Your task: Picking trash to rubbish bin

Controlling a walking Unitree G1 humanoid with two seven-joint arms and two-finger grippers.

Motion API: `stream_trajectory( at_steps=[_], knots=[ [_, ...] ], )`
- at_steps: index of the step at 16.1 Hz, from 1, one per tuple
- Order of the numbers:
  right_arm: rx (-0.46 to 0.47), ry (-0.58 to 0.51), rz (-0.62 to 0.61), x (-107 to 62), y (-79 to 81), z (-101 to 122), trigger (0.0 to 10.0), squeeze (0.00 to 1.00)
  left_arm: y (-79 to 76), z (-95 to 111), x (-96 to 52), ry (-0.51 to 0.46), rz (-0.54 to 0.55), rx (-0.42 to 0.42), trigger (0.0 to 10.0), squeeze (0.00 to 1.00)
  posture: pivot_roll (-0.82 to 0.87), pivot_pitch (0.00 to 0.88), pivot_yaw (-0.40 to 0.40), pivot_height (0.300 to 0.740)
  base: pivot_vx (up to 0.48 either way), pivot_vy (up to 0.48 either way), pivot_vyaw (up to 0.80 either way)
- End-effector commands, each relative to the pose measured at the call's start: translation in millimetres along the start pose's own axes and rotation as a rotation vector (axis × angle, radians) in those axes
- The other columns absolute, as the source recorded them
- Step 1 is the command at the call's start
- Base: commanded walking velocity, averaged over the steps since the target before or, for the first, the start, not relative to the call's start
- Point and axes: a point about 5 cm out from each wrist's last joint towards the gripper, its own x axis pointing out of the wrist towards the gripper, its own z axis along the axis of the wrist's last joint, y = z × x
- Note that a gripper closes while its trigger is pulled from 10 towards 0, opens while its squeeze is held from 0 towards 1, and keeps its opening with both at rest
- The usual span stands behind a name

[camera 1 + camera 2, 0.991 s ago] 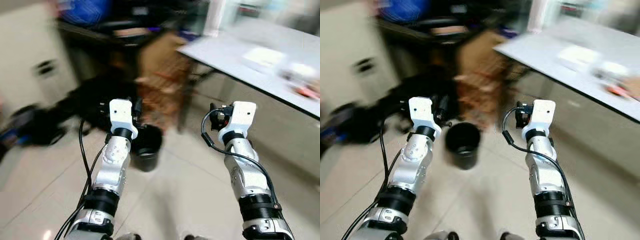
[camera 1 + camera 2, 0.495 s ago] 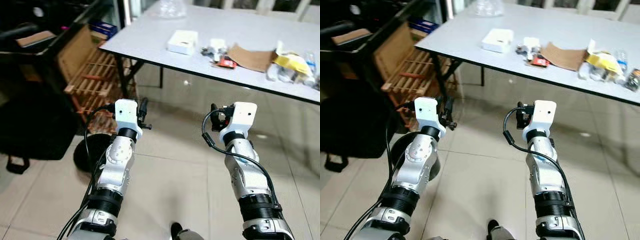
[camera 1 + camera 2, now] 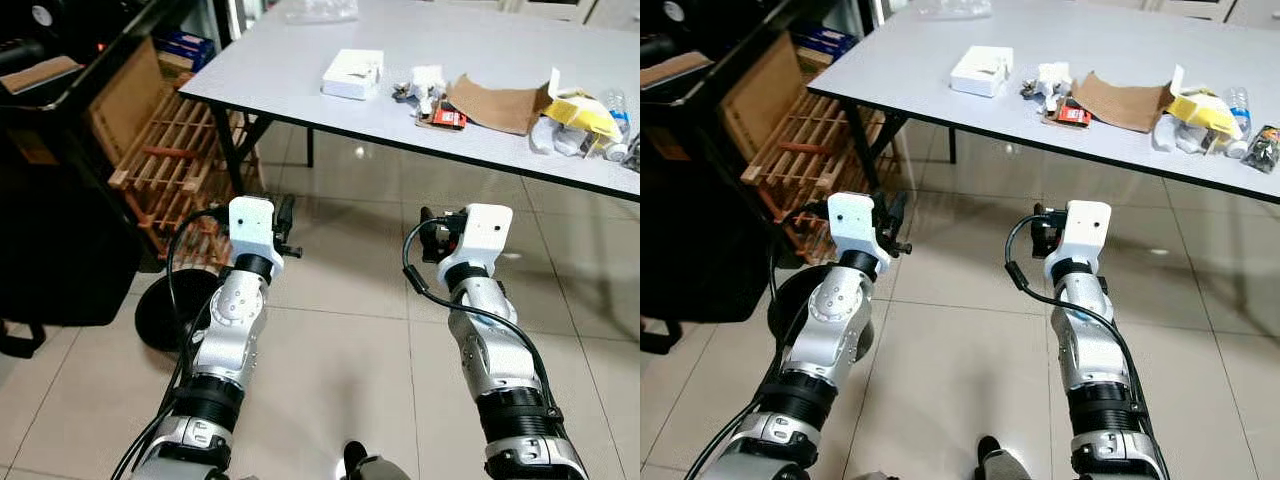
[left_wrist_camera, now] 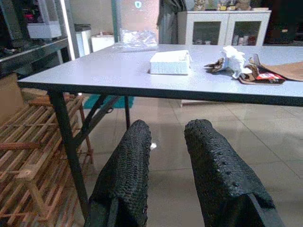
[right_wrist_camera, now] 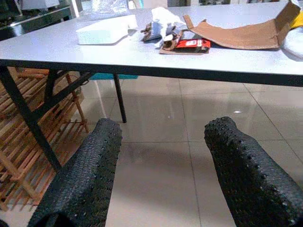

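Observation:
Trash lies on a grey table (image 3: 300, 90): a white box (image 3: 352, 73), crumpled white paper (image 3: 427, 80), a red packet (image 3: 449, 117), a brown cardboard piece (image 3: 500, 102), a yellow wrapper (image 3: 582, 108) and a plastic bottle (image 3: 616, 105). A black rubbish bin (image 3: 160, 310) stands on the floor at my left, partly hidden behind my left arm. Both arms are raised in front of me, short of the table edge. My left gripper (image 4: 165, 130) is open by a narrow gap and holds nothing. My right gripper (image 5: 163, 127) is open wide and empty, facing the red packet (image 5: 189, 44).
A wooden slatted rack (image 3: 170, 150) and a cardboard sheet lean under the table's left end, beside its black legs (image 3: 228, 150). A black bag (image 3: 50, 250) and dark shelving stand at far left. Tiled floor (image 3: 350, 340) stretches between me and the table.
The camera has swung from a blurred view of the bin and clutter to the table, which now sits steady and slightly nearer. Both arms keep the same raised pose.

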Motion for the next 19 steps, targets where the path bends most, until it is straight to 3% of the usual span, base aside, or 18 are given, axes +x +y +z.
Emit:
stream_trajectory(
  at_steps=[1,4,8,12,19],
  knots=[
    [0.007,0.008,0.005,1.6,2.0,0.4,10.0,0.00,0.5,-1.8,0.3,0.018,0.001,0.019,10.0,0.00,-0.04,0.105,0.035,0.740,0.000,0.000,0.00],
    [0.006,0.007,0.005,1.8,2.0,0.8,10.0,0.00,1.1,-2.4,0.9,0.023,0.003,0.026,10.0,0.00,-0.04,0.106,0.034,0.740,0.000,-0.374,0.00],
    [0.006,0.007,0.006,2.0,1.9,1.1,10.0,0.00,1.0,-2.5,1.0,0.025,0.007,0.021,10.0,0.00,-0.04,0.107,0.033,0.740,0.000,0.000,-0.80],
    [0.005,0.007,0.006,2.1,2.5,0.9,10.0,0.00,2.1,-2.6,1.0,0.026,0.010,0.024,10.0,0.00,-0.04,0.110,0.034,0.740,0.000,0.000,0.00],
    [0.009,0.014,0.011,1.4,3.6,-0.5,10.0,0.00,1.9,-3.1,0.9,0.030,0.011,0.026,10.0,0.00,-0.04,0.112,0.033,0.740,0.000,0.000,-0.76]
  ],
)
